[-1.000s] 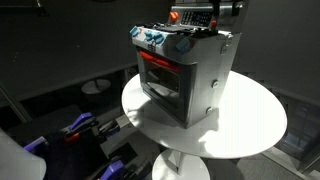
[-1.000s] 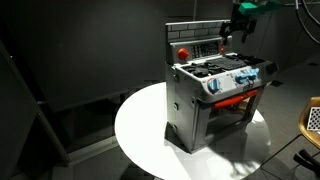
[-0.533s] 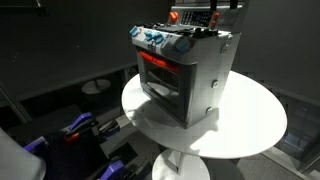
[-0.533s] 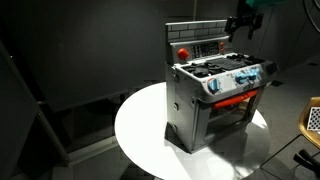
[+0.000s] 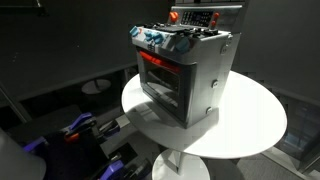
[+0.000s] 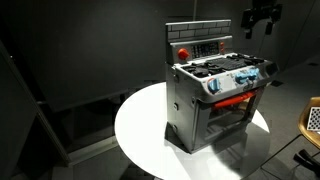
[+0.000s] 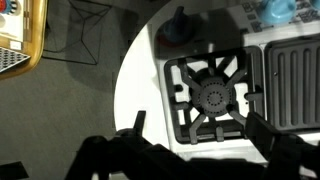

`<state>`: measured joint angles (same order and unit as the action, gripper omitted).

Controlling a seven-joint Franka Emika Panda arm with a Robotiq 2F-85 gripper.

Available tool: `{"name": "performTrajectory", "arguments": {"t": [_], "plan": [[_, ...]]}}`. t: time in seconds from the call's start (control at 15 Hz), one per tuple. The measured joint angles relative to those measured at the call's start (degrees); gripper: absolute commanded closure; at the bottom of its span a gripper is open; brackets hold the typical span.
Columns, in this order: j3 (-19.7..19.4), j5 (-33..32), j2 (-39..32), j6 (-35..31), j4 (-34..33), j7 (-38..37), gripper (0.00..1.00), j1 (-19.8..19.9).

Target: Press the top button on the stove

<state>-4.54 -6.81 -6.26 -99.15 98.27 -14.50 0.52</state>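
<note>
The stove [image 5: 185, 75] is a small silver-grey toy oven with a red-glowing window, blue and red knobs and a grey back panel. It stands on a round white table and shows in both exterior views [image 6: 215, 95]. A red button [image 6: 183, 52] sits at the left of the back panel. My gripper [image 6: 258, 18] hangs in the air above and to the right of the stove, touching nothing. It is out of frame in an exterior view. In the wrist view its fingers [image 7: 200, 125] are spread open and empty over a black burner [image 7: 212, 95].
The white round table [image 5: 250, 125] has bare surface around the stove [image 6: 140, 130]. Blue and purple items [image 5: 80, 125] lie on the dark floor beside it. A yellow-rimmed object [image 6: 312, 118] stands at the far right edge.
My gripper has moved up and away from the stove's back panel, to the right in one exterior view and out of the top of the frame in the other.
</note>
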Motion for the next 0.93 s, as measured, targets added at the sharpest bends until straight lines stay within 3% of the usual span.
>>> {"name": "performTrajectory", "arguments": {"t": [0.4,0.93], "plan": [[1.09,0.01,9.84,0.29,8.86,5.78,0.00,-0.01],[2.58,-0.03,19.66,0.29,17.44,7.50,0.00,-0.01]]}}
